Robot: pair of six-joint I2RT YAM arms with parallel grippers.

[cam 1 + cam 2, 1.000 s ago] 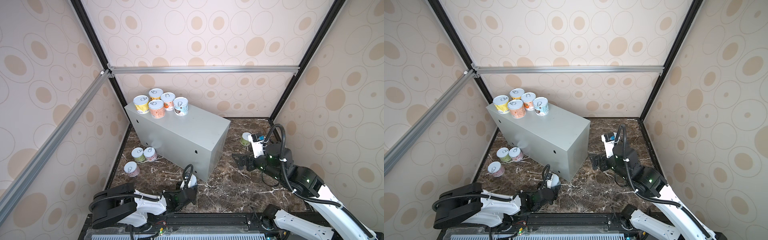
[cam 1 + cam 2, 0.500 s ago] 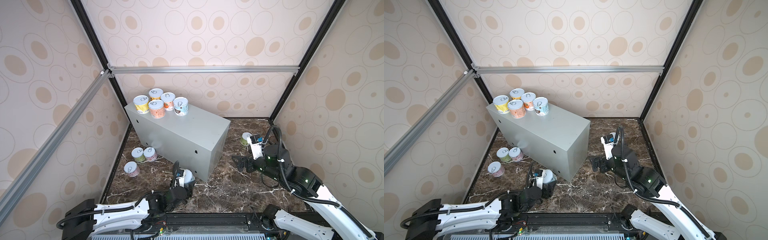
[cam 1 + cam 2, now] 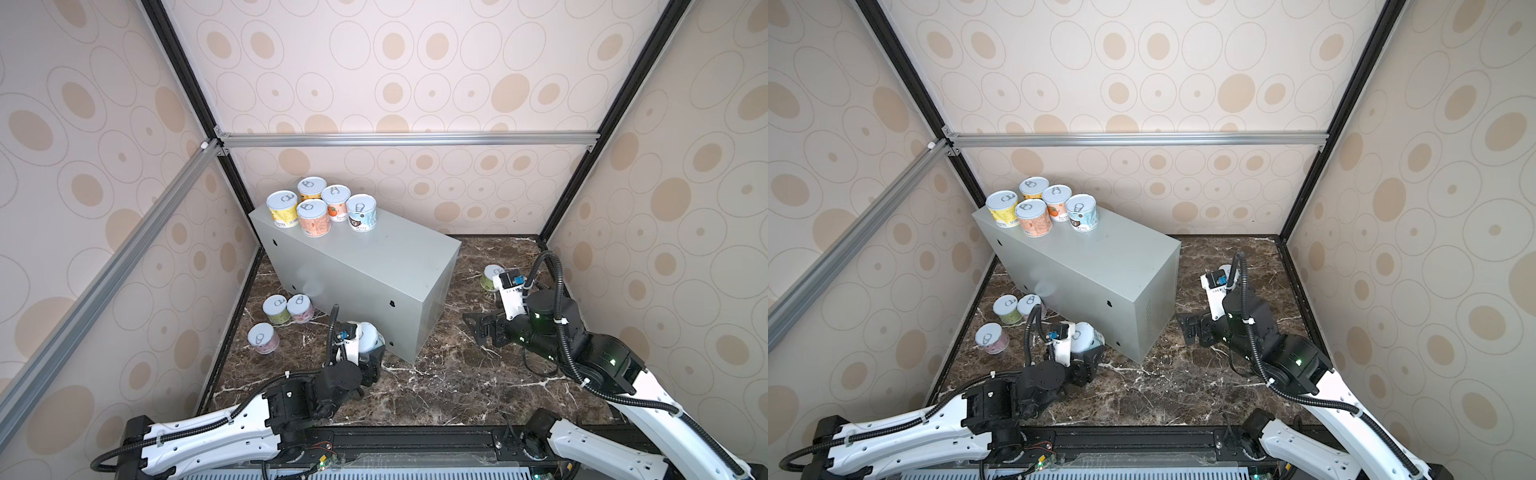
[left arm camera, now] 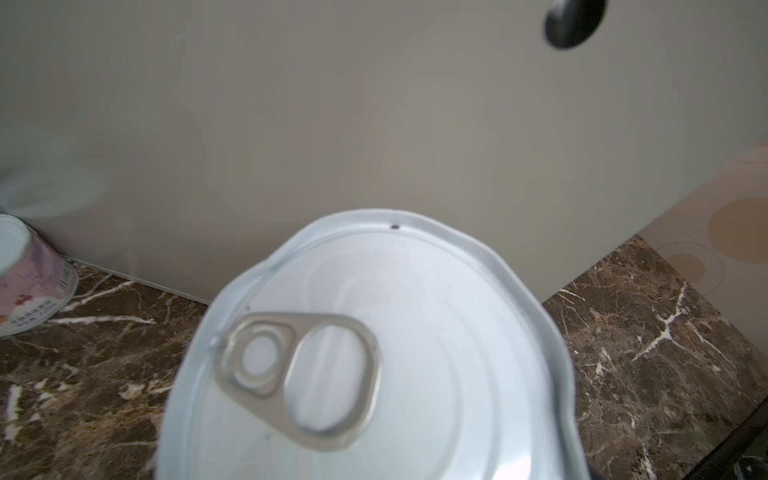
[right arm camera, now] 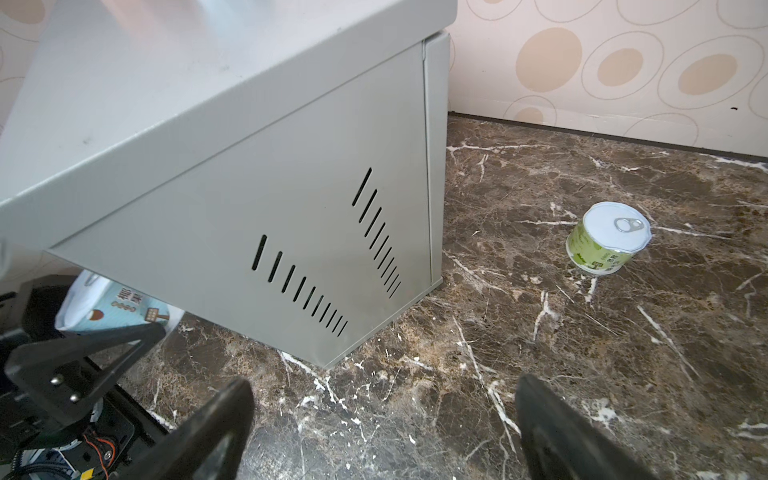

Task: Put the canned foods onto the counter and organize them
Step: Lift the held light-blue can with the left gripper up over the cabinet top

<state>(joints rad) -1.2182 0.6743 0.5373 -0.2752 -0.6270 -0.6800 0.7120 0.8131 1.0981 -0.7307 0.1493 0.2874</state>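
Note:
My left gripper is shut on a blue-labelled can, held low beside the near front corner of the grey counter. That can's pull-tab lid fills the left wrist view, hiding the jaws. Several cans stand grouped at the counter's far left end. Three cans sit on the floor left of the counter. A green can stands on the floor at the right. My right gripper is open and empty above the floor.
The dark marble floor is bounded by patterned walls on three sides. The counter's vented end wall faces my right gripper. A pink can stands against the counter's front wall. The arms' base rail runs along the front.
The left arm has moved, carrying the blue can away from the front rail and left along the counter's front wall. The right gripper has shifted slightly left, still open.

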